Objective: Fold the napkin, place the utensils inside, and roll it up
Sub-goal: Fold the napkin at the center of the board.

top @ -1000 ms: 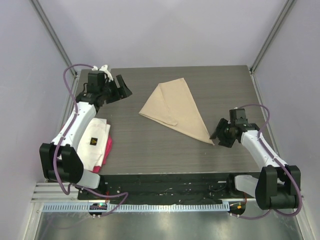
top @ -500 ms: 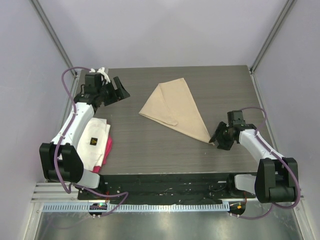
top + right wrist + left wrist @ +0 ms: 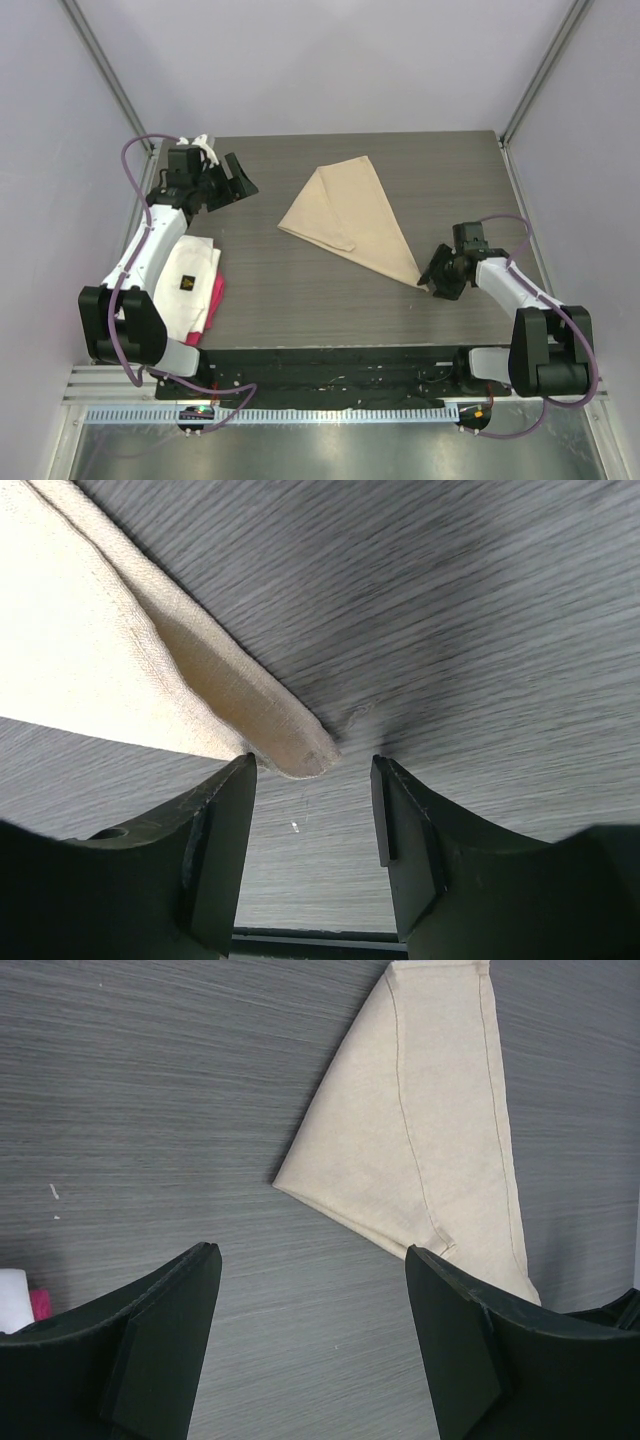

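Right gripper (image 3: 440, 272) sits low at the near right corner of the napkin (image 3: 345, 215), its jaws partly apart and closed on nothing. The overhead view shows only dark fingers meeting the cloth's point. The right wrist view shows more: the right gripper (image 3: 312, 770) has the napkin's (image 3: 90, 650) corner tip lying at the mouth of the gap, nearer one finger than the other. Whether the cloth touches that finger I cannot tell. This view also shows the corner as several layers, a thick hemmed edge with a shadowed fold under it, which the overhead view flattens out.

The napkin is a plain beige woven cloth, folded into a long triangle. It lies flat near the middle of the table (image 3: 300, 290), its broad end toward the far side and its point running toward the near right. From the left wrist, the napkin (image 3: 440, 1140) shows stitched seam lines along its length and a small overlapping flap near its lower edge.

The left gripper (image 3: 240, 178) hangs above the far left part of the table, well apart from the napkin, jaws wide and empty; in its own view the left gripper (image 3: 312, 1260) frames bare tabletop.

The table is dark grey with fine wood-like grain. At its near left edge lies a white cloth (image 3: 190, 285) with a small dark logo, on top of a pink-red cloth (image 3: 216, 295).
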You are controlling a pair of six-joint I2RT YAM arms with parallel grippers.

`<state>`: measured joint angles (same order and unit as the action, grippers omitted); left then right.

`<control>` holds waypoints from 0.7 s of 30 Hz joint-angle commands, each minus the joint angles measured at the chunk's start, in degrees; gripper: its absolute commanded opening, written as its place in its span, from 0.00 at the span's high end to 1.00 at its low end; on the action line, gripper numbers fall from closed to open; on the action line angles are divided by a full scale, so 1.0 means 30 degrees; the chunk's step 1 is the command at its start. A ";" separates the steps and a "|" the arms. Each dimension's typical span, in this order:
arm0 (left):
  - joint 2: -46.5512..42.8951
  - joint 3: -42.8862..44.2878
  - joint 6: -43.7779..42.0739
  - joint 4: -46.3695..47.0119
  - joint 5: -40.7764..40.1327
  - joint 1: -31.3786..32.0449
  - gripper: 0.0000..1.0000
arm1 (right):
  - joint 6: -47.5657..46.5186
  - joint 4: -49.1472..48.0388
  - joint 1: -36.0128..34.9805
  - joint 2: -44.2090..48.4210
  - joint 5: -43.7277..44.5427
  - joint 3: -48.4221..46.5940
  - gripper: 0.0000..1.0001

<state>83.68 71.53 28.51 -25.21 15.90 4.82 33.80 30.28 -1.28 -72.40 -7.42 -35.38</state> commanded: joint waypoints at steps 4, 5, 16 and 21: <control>-0.0266 -0.0024 0.0106 0.0230 0.0530 -0.0171 0.21 | 0.0276 -0.0748 0.0075 -0.0300 0.0774 0.0220 0.44; -0.0295 -0.0024 0.0105 0.0230 0.0530 -0.0171 0.21 | 0.0276 -0.0807 0.0075 -0.0387 0.0745 0.0249 0.45; -0.0354 -0.0083 0.0135 0.0289 0.0618 -0.0200 0.21 | -0.1101 -0.0836 0.0075 -0.1676 0.0335 0.0015 0.59; -0.0413 -0.0083 0.0105 0.0288 0.0647 -0.0230 0.21 | -0.1247 -0.0866 0.0075 -0.1677 0.0306 -0.0044 0.71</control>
<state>83.68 71.40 28.51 -25.19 16.60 4.71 31.59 28.16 -1.26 -75.96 -7.70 -35.79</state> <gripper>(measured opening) 0.790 0.329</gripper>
